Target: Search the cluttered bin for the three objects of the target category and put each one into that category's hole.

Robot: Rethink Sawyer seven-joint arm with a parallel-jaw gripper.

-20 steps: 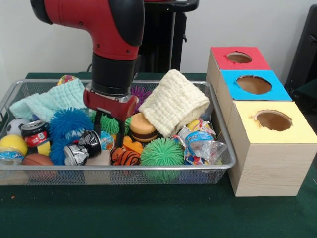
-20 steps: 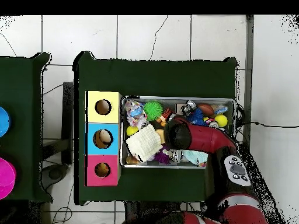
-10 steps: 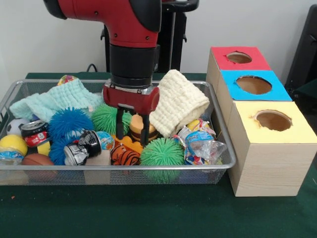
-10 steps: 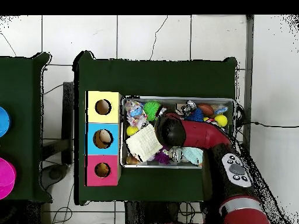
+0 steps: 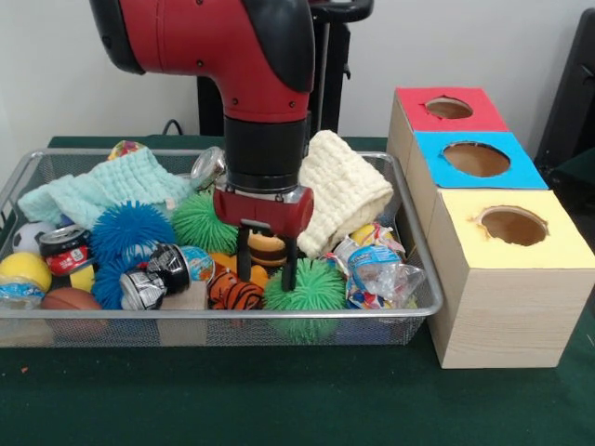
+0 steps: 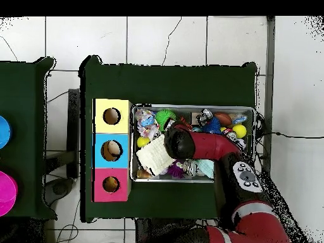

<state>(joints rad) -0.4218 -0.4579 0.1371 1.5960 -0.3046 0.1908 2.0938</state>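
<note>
You had a bin (image 5: 423, 302) of fine silvery wire mesh on a matt dark green cloth table cover (image 5: 279, 400). Inside lay a waffle-knit cream cloth (image 5: 342, 190), a crinkly mint cloth (image 5: 102, 190), rubbery spiky balls (image 5: 311, 286), a shiny dented can (image 5: 158, 274) and glossy crumpled wrappers (image 5: 376, 274). The boxes (image 5: 507, 307) looked like plain matt cardboard with coloured paper tops, and the arm's shell (image 5: 214, 42) was smooth glossy red and black plastic.

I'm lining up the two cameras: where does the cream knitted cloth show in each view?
Front view: cream cloth at the bin's right rear, beside the gripper.
Overhead view: cream cloth at the bin's left, partly under the arm.
Shared landmark: the blue-topped box, beside the cloth's end of the bin.
</note>
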